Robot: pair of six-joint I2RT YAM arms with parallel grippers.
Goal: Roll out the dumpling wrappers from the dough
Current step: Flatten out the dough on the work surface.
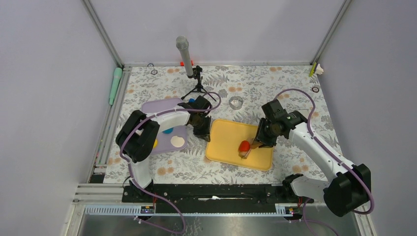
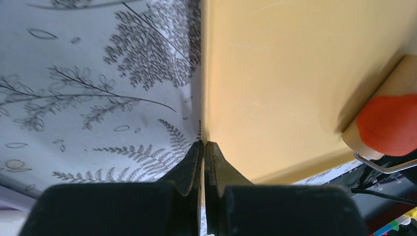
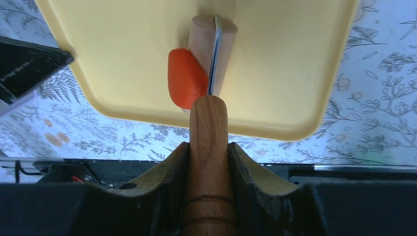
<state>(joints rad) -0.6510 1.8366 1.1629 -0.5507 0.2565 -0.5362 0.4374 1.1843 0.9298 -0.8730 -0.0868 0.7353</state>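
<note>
- My right claw is the closest thing in its wrist view. Both fingers clamp the rolling pin by its wooden handle, which fills the gap between my half-spread jaws.
- Just past the handle, the pin's barrel lies on the yellow tray. The red clay wrapper sits on the tray close to its near rim, pressed against the barrel on the side toward my left claw. This view shows the metal bracket running along the top of the barrel.
- My left claw is closed, tips together at the tray's edge where it meets the fern-print cloth. I cannot tell whether the rim is pinched between them.
- This left wrist view shows the wrapper lapping up onto the end of the barrel.
- Only the overhead view shows my arms. The left forearm reaches across from its raised elbow to the tray's left edge. The right forearm slants in from an elbow low at the table's right, wrist tipped down over the tray.
- Beside the tray, under my left forearm, a purple tray holds a cream disc, a blue disc and a yellow disc. Its far end shows just behind the forearm.
- Farther back stand a small glass dish and a microphone on a tripod.
</note>
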